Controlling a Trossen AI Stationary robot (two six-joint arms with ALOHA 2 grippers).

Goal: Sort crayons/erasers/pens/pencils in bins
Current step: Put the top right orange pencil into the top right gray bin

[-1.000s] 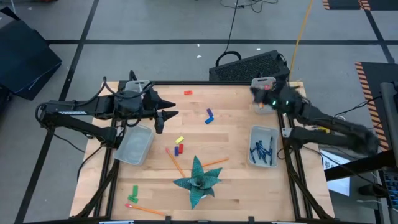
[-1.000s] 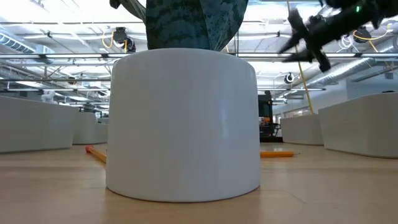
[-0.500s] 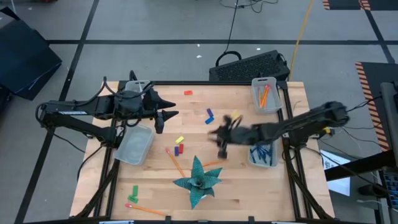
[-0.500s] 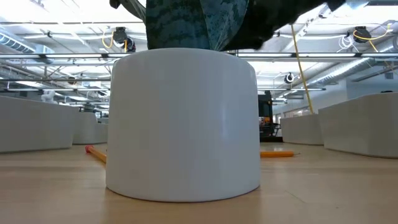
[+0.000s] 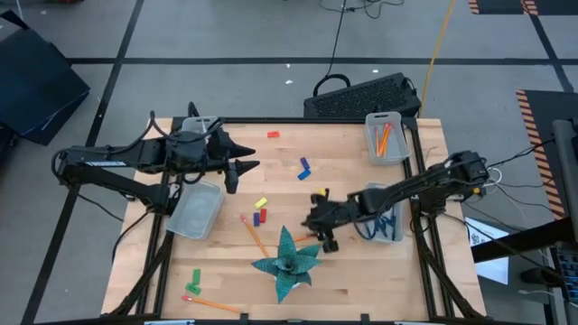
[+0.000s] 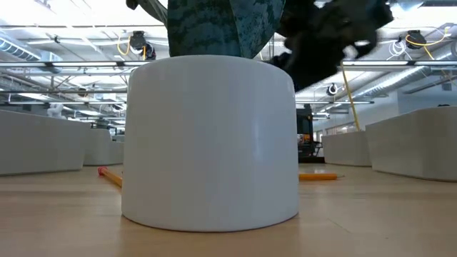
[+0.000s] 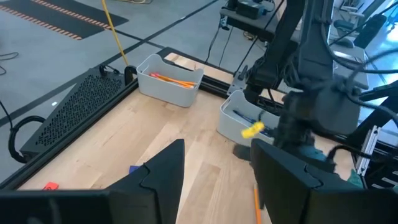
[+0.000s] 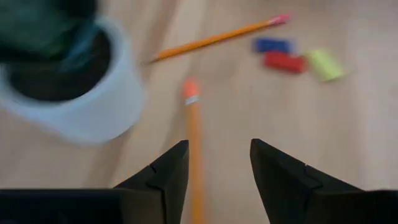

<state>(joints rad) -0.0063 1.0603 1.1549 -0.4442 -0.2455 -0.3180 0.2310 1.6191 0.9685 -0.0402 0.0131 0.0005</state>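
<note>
Right gripper (image 5: 318, 227): fingers parted, nothing held, poised over a pencil (image 8: 193, 155) beside the white plant pot (image 8: 81, 106). Wrist view alone shows this: its long axis runs between the fingers, eraser end away. High view hides part of it under the arm. Left gripper (image 5: 242, 171) open, empty, waiting near a bin (image 5: 196, 208). No legible writing.

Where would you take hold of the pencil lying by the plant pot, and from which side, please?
Grip the pencil around mid-shaft, coming straight down from above. It lies flat on the table, and the white plant pot stands close on one side, so fingers should straddle the thin shaft crosswise, away from the pot. The right gripper hangs open over it, the shaft between its fingers.
</note>
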